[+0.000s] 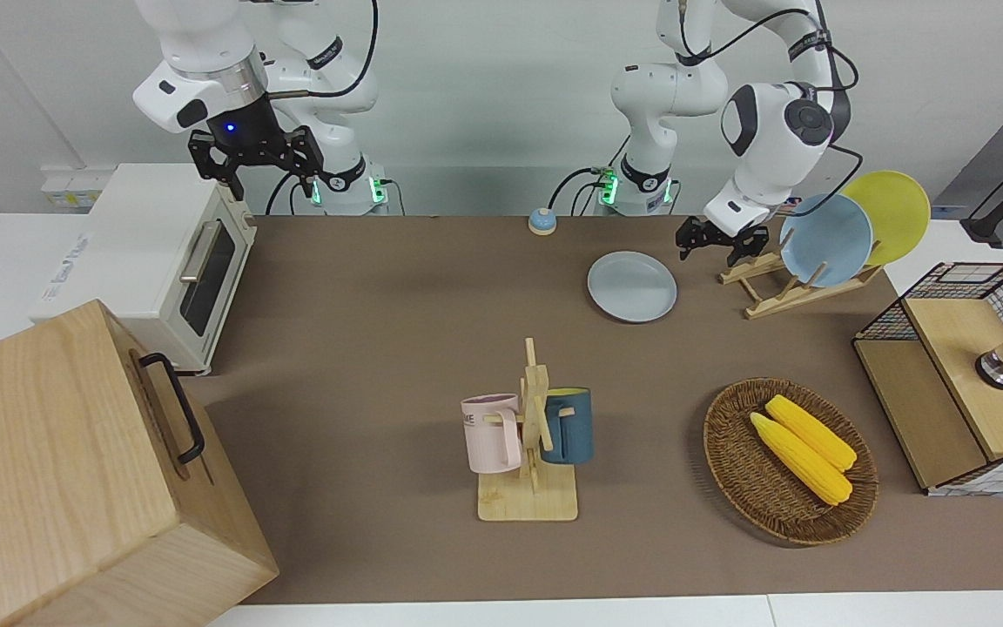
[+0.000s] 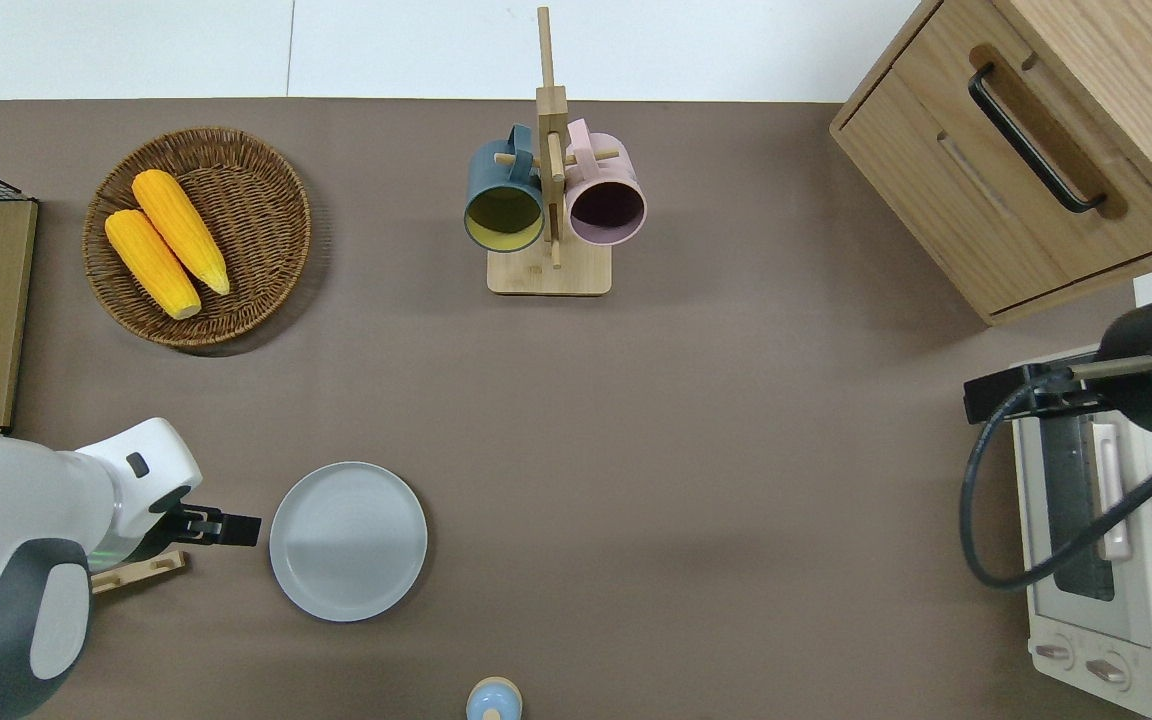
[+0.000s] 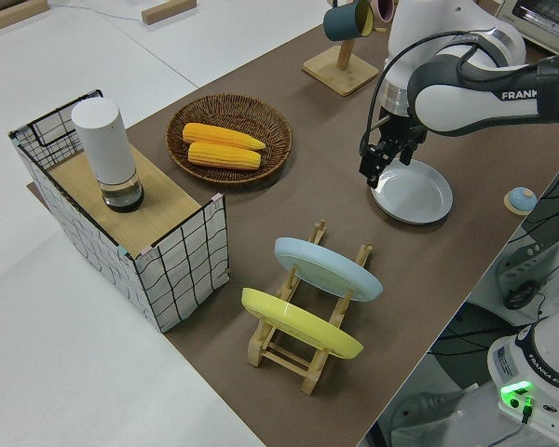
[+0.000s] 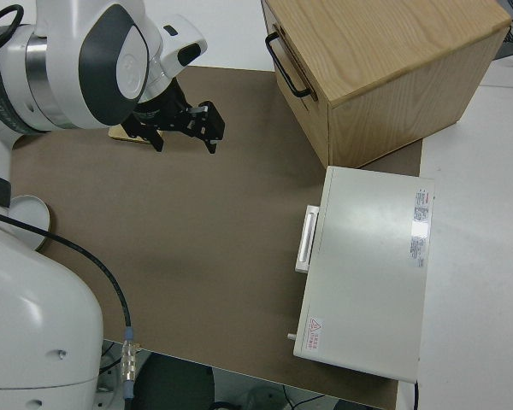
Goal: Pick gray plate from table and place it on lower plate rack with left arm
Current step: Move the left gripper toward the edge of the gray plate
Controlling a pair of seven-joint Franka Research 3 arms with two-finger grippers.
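The gray plate (image 2: pixel 348 541) lay flat on the table (image 2: pixel 696 420), untouched, so the pick had not yet begun. The left gripper (image 2: pixel 228 527) hung just beside the plate's rim, at the side toward the plate rack (image 1: pixel 782 287), with its fingers wide apart and nothing between them. That rack stood close by at the left arm's end of the table and already carried a blue plate (image 1: pixel 825 239) and a yellow plate (image 1: pixel 891 214) leaning in its upper slots; its lower pegs looked free. The next move probably called for lowering one finger under or over the low rim and pinching the edge, since a flat plate offers little else to hold. The brown surface around the plate was bare, leaving room to tilt and swing it. The right arm was parked, its gripper (image 1: pixel 255 157) spread open.
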